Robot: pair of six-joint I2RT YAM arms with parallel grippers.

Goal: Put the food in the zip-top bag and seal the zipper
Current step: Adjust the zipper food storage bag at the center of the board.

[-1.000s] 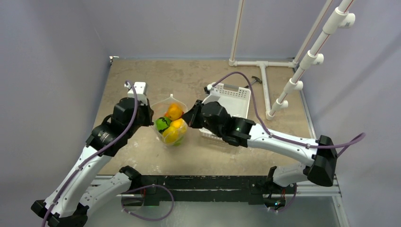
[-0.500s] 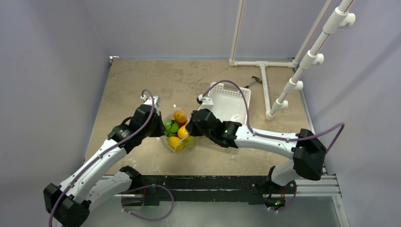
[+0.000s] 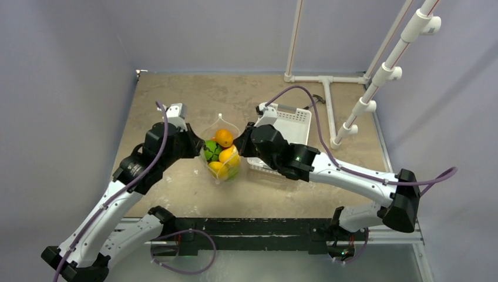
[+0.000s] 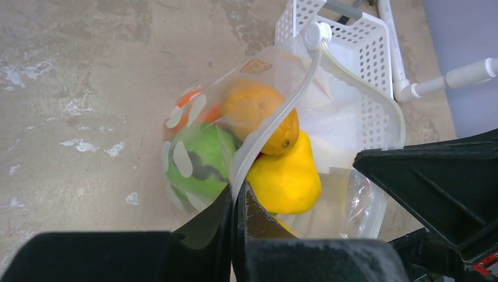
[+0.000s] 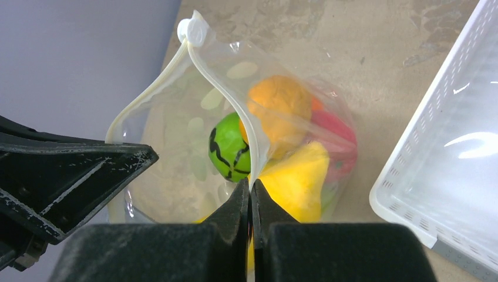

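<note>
The clear zip-top bag [image 3: 220, 154] hangs between my two grippers with its mouth open. Inside it lie the food: an orange piece [image 3: 223, 137], a dark-striped green one [image 3: 211, 150], yellow pieces [image 3: 228, 156] and a red one [image 5: 335, 126]. My left gripper [image 3: 199, 147] is shut on the zipper strip [image 4: 276, 126] of the bag's left rim [image 4: 238, 191]. My right gripper [image 3: 242, 147] is shut on the zipper strip [image 5: 226, 88] of the opposite rim [image 5: 251, 187]. The white slider [image 5: 192, 29] sits at the far end of the mouth.
The white slotted basket [image 3: 288, 126] stands just right of the bag, beside my right arm. A white pipe frame [image 3: 329, 88] stands at the back right. Grey walls close in the left and back of the table.
Both grippers moved slightly to the right, and the bag's mouth is still held open between them. The bag shifted a little to the right.
</note>
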